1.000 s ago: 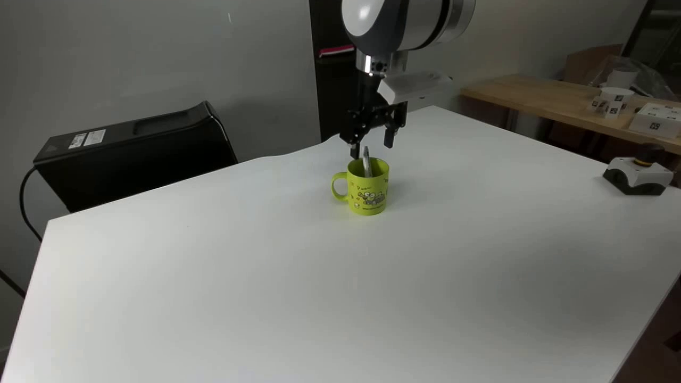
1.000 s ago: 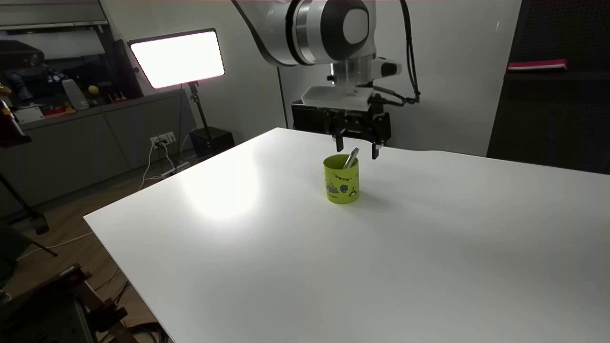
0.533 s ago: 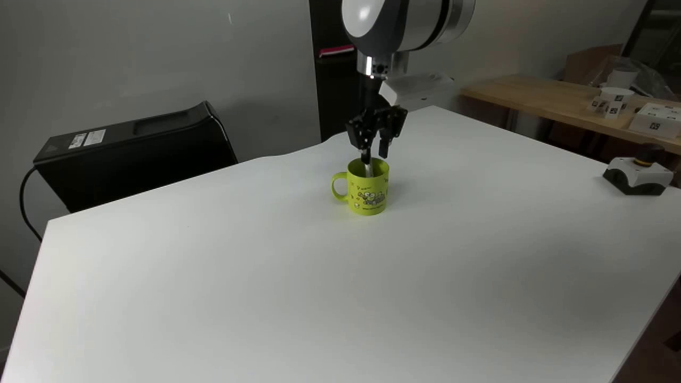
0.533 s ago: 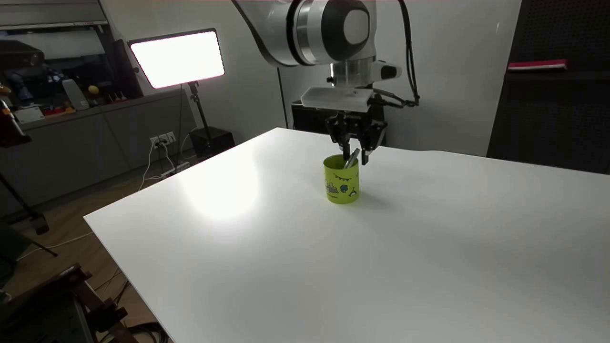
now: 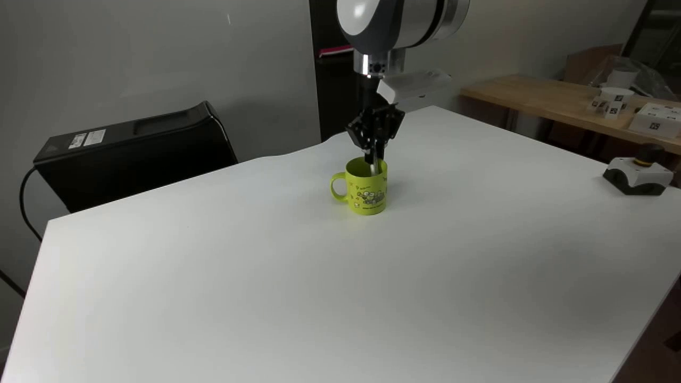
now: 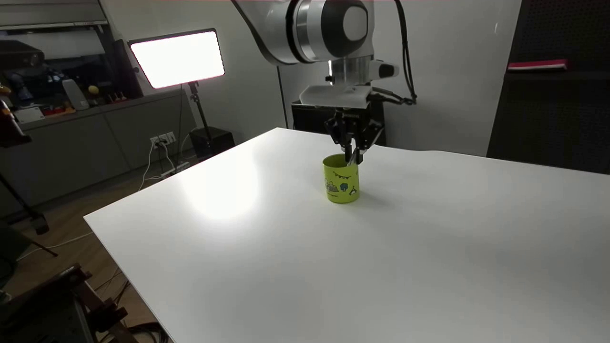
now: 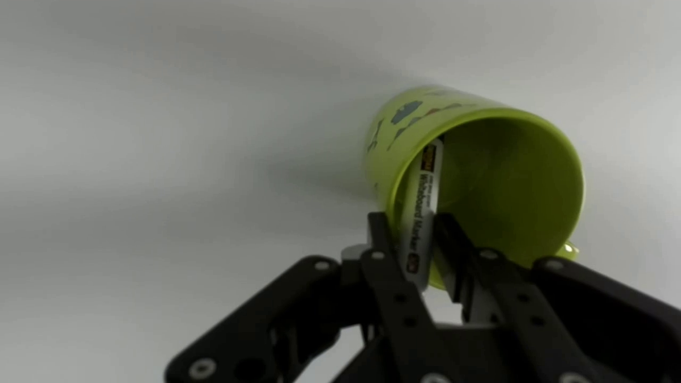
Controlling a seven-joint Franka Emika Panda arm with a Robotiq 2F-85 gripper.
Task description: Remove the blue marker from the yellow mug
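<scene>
The yellow mug point(image 5: 367, 198) stands upright on the white table in both exterior views, its handle toward the left here. Inside it leans the blue marker point(image 7: 421, 207), white-barrelled with "Whiteboard Marker" printed along it; its far end is down in the mug. From above, my gripper point(image 7: 411, 219) is shut on the marker's upper part, the marker lying between both fingers. In the wrist view a sliver of mug rim shows between the left fingertip and the barrel; whether that finger touches the rim I cannot tell. The exterior views show the fingertips point(image 6: 348, 157) at rim height.
A white-and-black button box point(image 5: 638, 173) sits near the table's right edge in an exterior view. Beyond it is a wooden table point(image 5: 532, 101) with cups and a box. A black case point(image 5: 138, 154) stands behind the far edge. A bright light panel point(image 6: 177, 58) stands off the table.
My fingers have come down and closed from wide apart onto the marker. The marker has tipped toward one side of the mug, and the mug has shifted very slightly.
</scene>
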